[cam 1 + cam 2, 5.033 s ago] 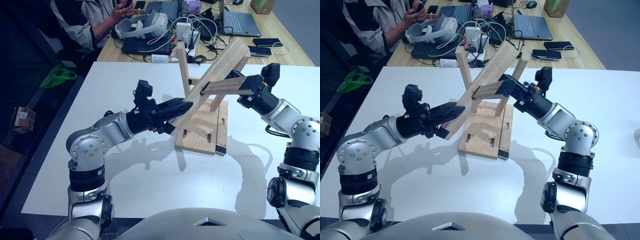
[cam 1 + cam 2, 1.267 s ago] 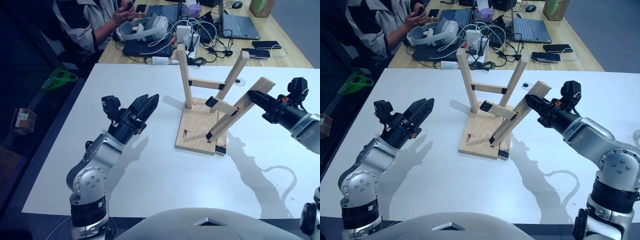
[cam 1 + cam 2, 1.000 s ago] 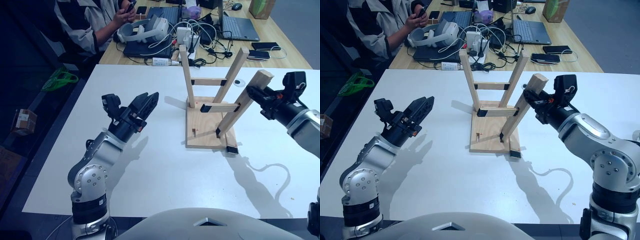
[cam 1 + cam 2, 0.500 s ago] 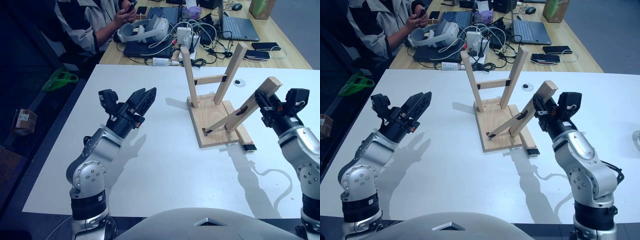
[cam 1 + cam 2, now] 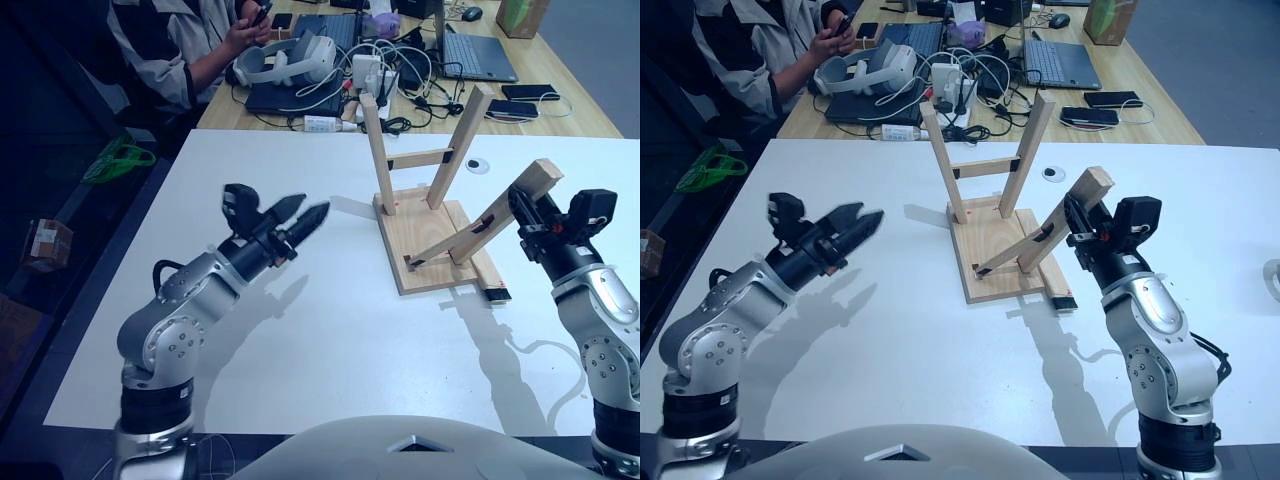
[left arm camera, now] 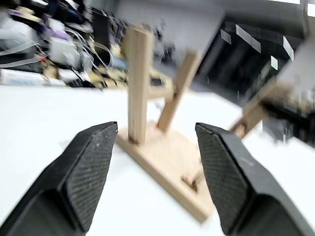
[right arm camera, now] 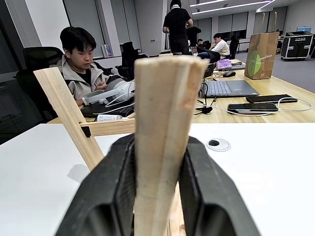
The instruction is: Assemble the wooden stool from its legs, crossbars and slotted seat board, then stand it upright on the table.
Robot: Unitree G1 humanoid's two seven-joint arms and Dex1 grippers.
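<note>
Pale wooden stool (image 5: 420, 158) sits upside down on its slotted seat board (image 5: 440, 272) on the white counter (image 5: 330, 340), right jaws clamped on the leaning leg (image 5: 490, 215), left jaws apart, well clear, so I reckon a hard push could tip everything.

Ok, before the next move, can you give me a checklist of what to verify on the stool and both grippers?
1. Right gripper shut on the slanted pale wooden leg: ok.
2. Left gripper open, apart from the parts: ok.
3. Flat wooden seat board lying on the white table: ok.
4. Held leg upright in its slot: not ok, it leans steeply.
5. Far leg pair with crossbar fully seated: cannot tell.
</note>
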